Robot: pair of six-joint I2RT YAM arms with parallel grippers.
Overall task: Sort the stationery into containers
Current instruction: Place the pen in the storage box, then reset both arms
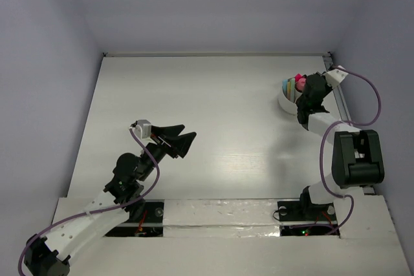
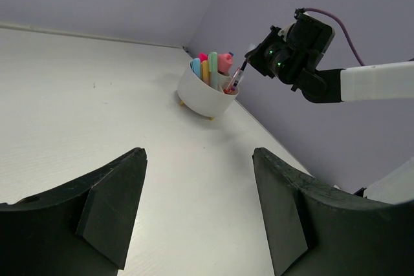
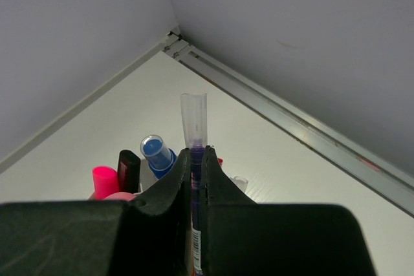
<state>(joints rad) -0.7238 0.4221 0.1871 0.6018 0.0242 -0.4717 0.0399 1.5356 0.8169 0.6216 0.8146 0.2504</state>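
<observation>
Left arm: reaches from the near-left corner out over the white surface (image 1: 213,95), a purple cable looped along it.
Left claw (image 1: 187,131): spread wide, with nothing between its two dark fingers. It hangs above the bare surface, on the left half, well apart from the stationery.
Left wrist view: the spread left claw (image 2: 199,179) frames the far right corner, where the cup and the other arm stand.
Cup (image 1: 284,103): small, white and round, upright on the surface near the far right corner, close to the right wall; seen from the left wrist (image 2: 204,95) it rests on short feet.
Markers (image 2: 212,67): blue, orange, pale-green and pink ones stand on end inside the cup, tops above its rim. The right wrist view shows a blue cap (image 3: 155,150) and a pink one (image 3: 103,179) just below the fingers.
Pen (image 3: 194,117): thin, with a clear cap, and held nearly upright. Its lower end (image 2: 234,82) is down at the cup's mouth among the markers.
Right claw (image 1: 303,90): pressed together on the pen, pinching its barrel directly over the cup, the clear cap sticking out past the fingertips (image 3: 212,166).
Right arm: folded back from the cup to its base at the near right.
</observation>
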